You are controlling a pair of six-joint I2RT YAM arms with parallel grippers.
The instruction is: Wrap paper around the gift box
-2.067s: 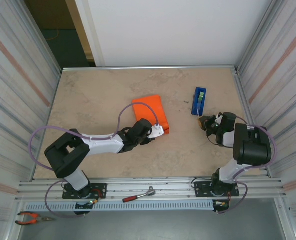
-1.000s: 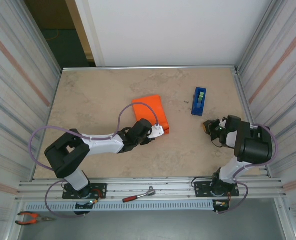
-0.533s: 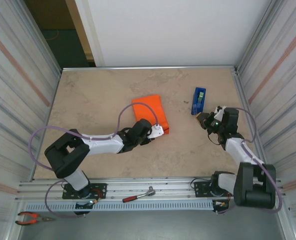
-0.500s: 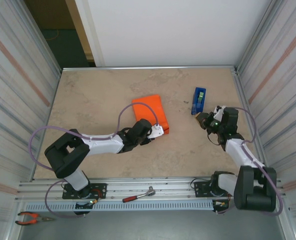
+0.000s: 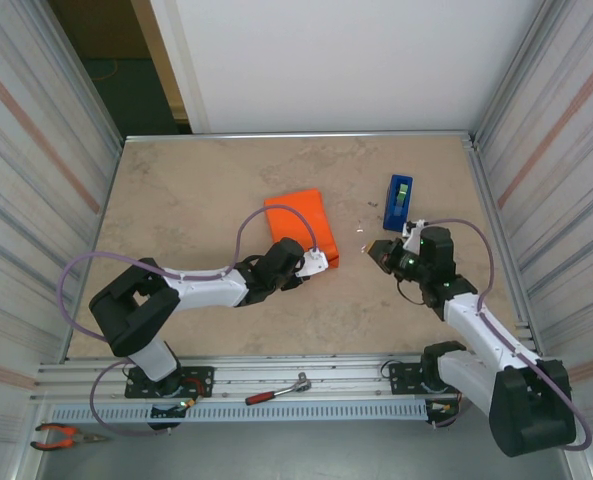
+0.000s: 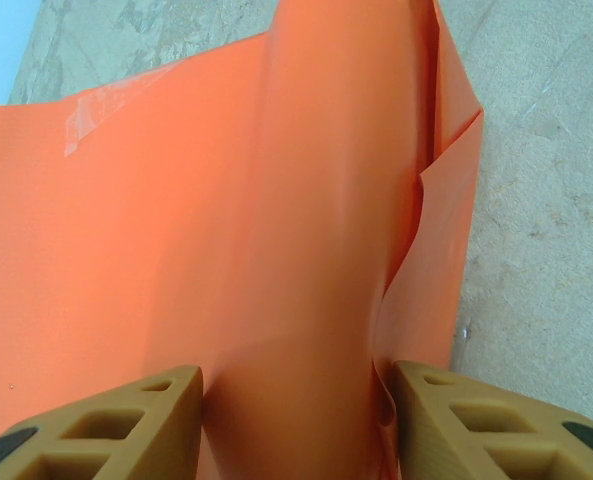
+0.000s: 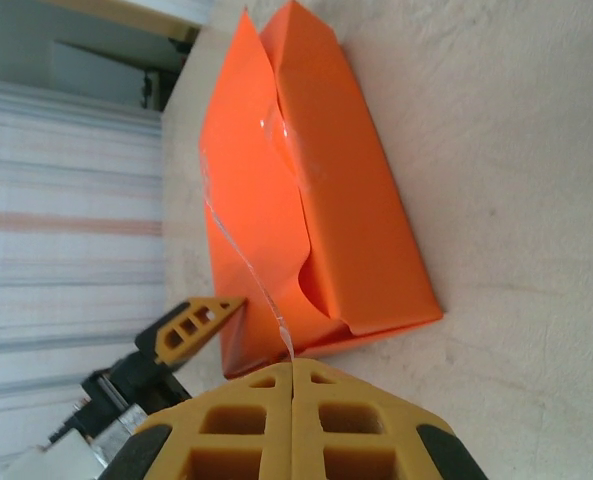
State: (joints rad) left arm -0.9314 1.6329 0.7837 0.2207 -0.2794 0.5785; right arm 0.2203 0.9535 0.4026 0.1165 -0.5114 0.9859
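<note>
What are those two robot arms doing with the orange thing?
The left gripper sits open astride the near end of the gift box, which is already covered in the orange paper. The right gripper is shut on what looks like a clear tape strip, close to the box. The blue tape dispenser stands nearby.

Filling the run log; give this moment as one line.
left pincer astride paper, near end | right pincer shut on tape strip beside gift box
</note>
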